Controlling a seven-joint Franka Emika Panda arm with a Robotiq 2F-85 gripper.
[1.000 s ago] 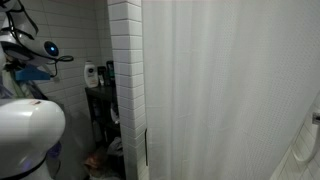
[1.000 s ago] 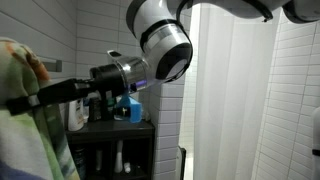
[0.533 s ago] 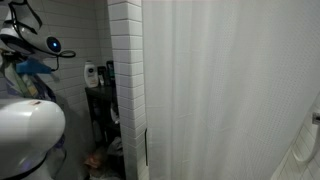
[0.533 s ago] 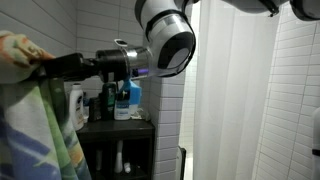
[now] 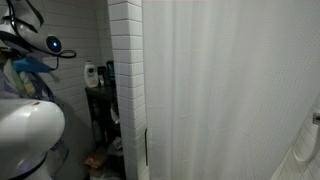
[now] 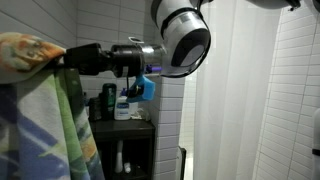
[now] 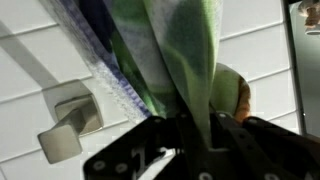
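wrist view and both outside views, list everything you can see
towel: one, green, blue and orange, hanging at the left, pinched in the gripper
curtain: one, white, drawn across the right
wall: white tiles, beside the curtain
shelf: one, dark, in the corner
white bottles: two, on the shelf
hook: one, pale, on the tiled wall
arm: one, white and grey, up high
gripper: one, black, shut on the towel

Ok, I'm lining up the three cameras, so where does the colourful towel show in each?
In an exterior view: towel, seemingly just green and purple folds at the far left edge.
In an exterior view: towel hangs down the left side.
Wrist view: towel at top centre, running down into the claw.
Shared landmark: white wall tiles, in all three.
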